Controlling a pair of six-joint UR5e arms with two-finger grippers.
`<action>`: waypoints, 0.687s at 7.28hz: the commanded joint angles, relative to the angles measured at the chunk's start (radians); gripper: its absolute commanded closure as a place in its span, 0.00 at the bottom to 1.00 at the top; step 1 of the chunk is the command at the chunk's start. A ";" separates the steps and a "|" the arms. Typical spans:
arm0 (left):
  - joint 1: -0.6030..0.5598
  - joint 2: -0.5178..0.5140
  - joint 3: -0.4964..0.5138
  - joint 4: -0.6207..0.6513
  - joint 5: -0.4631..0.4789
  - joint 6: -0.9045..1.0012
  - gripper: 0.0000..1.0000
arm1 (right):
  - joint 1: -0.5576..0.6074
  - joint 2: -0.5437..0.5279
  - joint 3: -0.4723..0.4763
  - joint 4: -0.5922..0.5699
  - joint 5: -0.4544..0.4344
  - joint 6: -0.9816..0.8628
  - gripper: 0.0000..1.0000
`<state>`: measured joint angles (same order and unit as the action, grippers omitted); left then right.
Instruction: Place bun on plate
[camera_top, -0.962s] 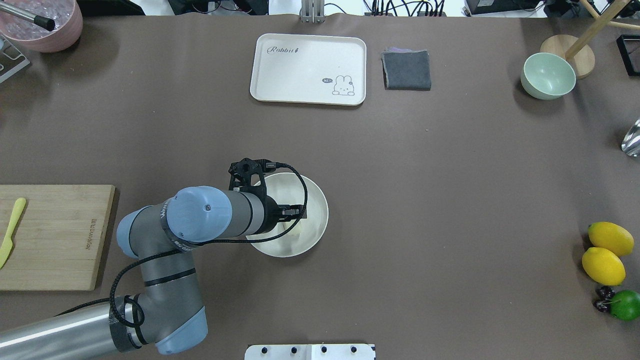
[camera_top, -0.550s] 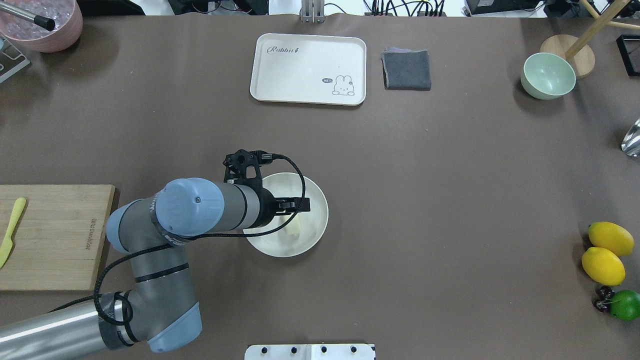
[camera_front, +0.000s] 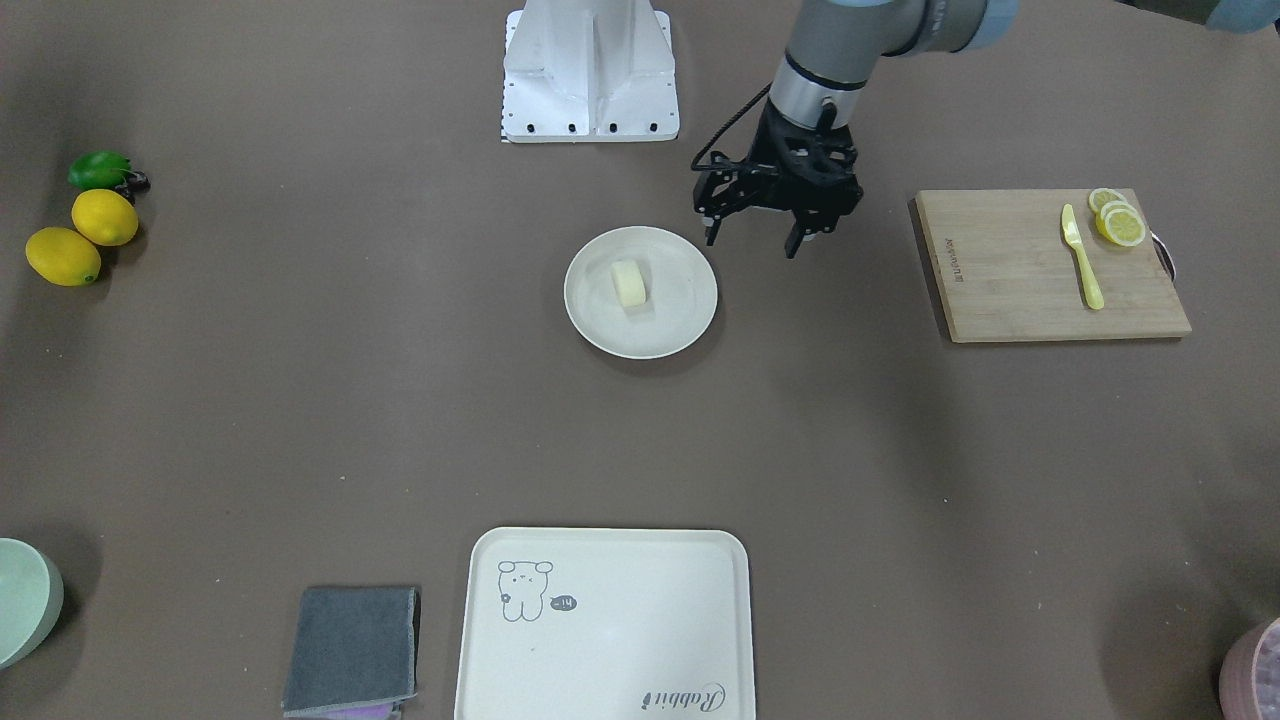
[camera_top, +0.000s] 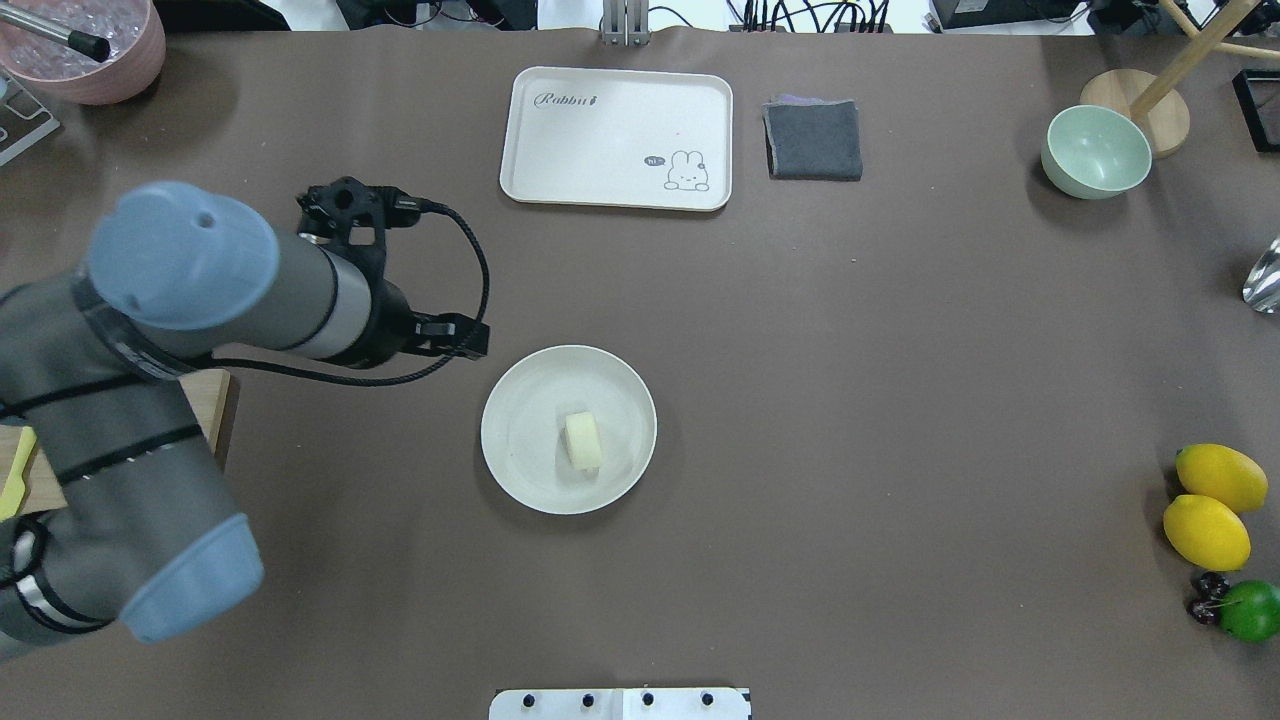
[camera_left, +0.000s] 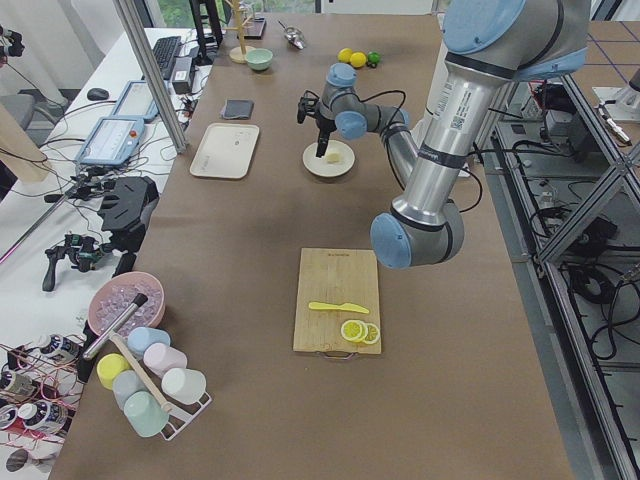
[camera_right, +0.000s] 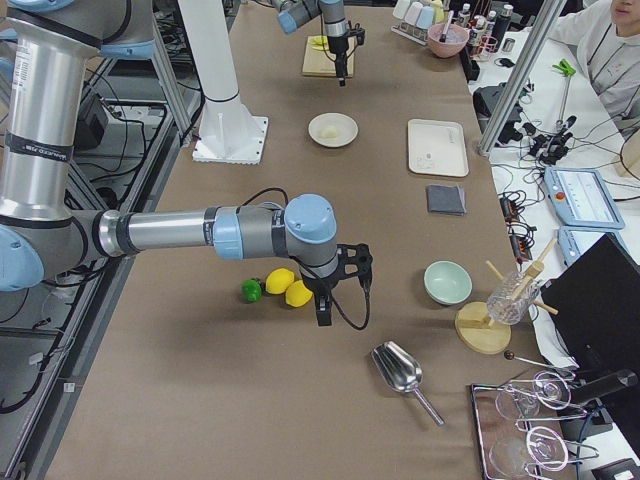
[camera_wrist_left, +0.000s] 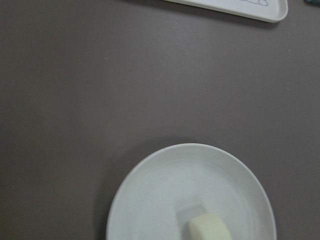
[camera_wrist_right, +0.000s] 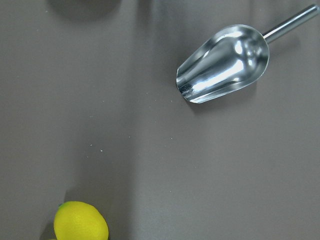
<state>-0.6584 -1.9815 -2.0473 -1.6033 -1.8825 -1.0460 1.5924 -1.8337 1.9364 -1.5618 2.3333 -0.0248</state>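
The bun (camera_top: 583, 441) lies on its side near the middle of the plate (camera_top: 515, 405), touching nothing but the plate's floor, and the plate sits flat on the brown worktop (camera_top: 900, 350). The left claw (camera_front: 752, 241) hangs over bare worktop just beside the plate's rim, the plate lying to its right; its two black fingers are spread apart and hold nothing, and the bun is clear of them. Its wrist camera looks down on the plate's far half with a corner of the bun at the bottom edge. On the claw's other side, to its left, is a wooden cutting board (camera_front: 1010, 270) carrying a yellow knife (camera_front: 1082, 260) and a few lemon slices (camera_front: 1118, 220). Beyond the claw, farther from the robot, lie a cream tray (camera_top: 617, 135) with a small drawing and a folded grey cloth (camera_top: 814, 140) beside it. The right claw (camera_right: 322, 318) is well away at the worktop's far end, pointing down just beside two lemons (camera_right: 290, 288) and a lime (camera_right: 251, 290), with a metal scoop (camera_wrist_right: 225, 62) near it; its fingers are spread apart
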 joint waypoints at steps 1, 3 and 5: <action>-0.290 0.128 -0.056 0.127 -0.192 0.435 0.02 | 0.009 -0.027 -0.002 0.000 -0.002 -0.001 0.00; -0.583 0.226 0.048 0.135 -0.294 0.941 0.02 | 0.021 -0.045 -0.010 0.000 0.000 -0.007 0.00; -0.827 0.208 0.168 0.307 -0.294 1.375 0.02 | 0.034 -0.045 -0.031 0.000 0.001 -0.061 0.00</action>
<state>-1.3298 -1.7664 -1.9494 -1.3975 -2.1686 0.0622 1.6182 -1.8779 1.9184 -1.5616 2.3335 -0.0552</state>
